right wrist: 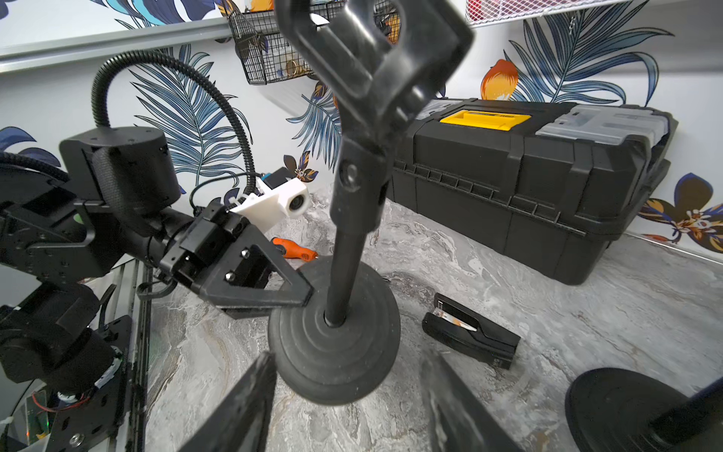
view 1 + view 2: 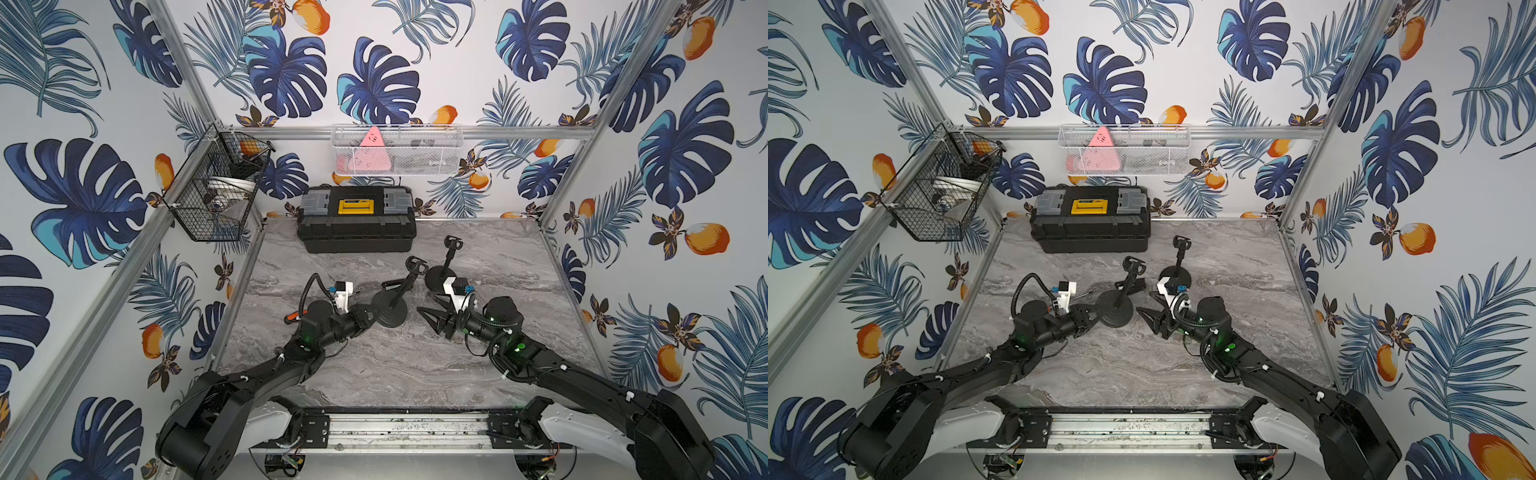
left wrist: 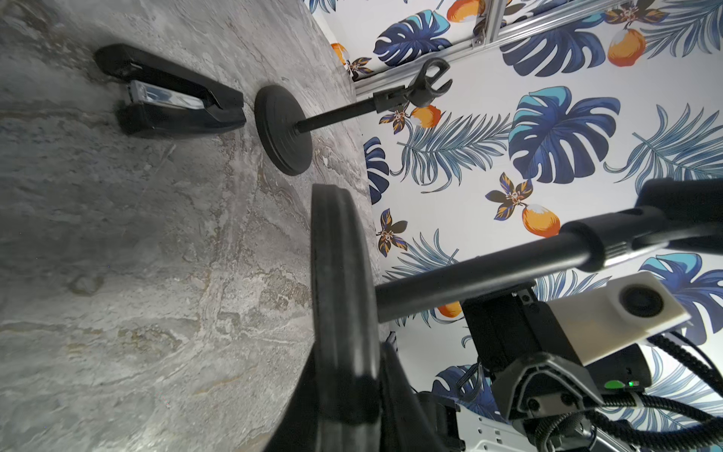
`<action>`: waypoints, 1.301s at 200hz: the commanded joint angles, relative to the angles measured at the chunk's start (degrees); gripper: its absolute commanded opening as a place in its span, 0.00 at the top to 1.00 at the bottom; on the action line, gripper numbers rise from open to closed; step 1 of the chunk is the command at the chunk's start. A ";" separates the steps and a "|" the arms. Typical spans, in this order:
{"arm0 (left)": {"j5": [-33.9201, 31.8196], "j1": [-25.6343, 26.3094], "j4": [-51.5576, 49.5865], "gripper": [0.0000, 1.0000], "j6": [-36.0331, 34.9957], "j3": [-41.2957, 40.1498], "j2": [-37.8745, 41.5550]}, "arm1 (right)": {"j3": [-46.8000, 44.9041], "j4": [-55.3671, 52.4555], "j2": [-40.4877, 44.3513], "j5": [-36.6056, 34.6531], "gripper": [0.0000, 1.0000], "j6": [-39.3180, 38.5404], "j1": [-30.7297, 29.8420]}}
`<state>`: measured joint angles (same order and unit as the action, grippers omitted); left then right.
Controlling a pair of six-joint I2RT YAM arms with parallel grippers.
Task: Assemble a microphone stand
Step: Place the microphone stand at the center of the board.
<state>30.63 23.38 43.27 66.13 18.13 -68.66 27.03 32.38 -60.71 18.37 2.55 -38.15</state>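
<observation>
In both top views the microphone stand (image 2: pixel 395 301) stands mid-table, with the toolbox (image 2: pixel 356 220) at its twelve o'clock and a second stand (image 2: pixel 442 270) at two. The left gripper (image 2: pixel 368 319), at nine, is clamped on the base (image 2: pixel 390 320). The right gripper (image 2: pixel 428 321), at three, sits just apart, jaws spread.

Left wrist: the base rim (image 3: pixel 344 274) sits pinched in the jaws.

Right wrist: the fingers (image 1: pixel 242 407) flank the base without touching. The base looks heavy and the pole (image 1: pixel 348 250) stiff, slim and likely slick. Grasp the pole low, not by the hinged clip (image 1: pixel 375 66).
</observation>
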 commanded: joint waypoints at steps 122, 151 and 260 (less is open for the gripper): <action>-2.86 7.24 16.24 1.00 0.84 -0.51 -8.72 | -0.31 8.49 -1.13 -6.10 0.45 3.44 0.27; -3.38 7.46 17.85 1.00 1.55 -0.86 -9.47 | -0.31 8.05 -0.63 -5.14 0.51 3.69 0.27; -4.49 8.44 17.89 0.94 1.62 -1.19 -9.98 | 0.74 7.40 -1.87 -3.61 0.99 2.60 0.27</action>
<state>25.54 31.66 54.48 67.35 17.12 -78.52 27.07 38.96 -62.37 14.72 6.61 -37.82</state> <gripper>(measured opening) 0.198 0.142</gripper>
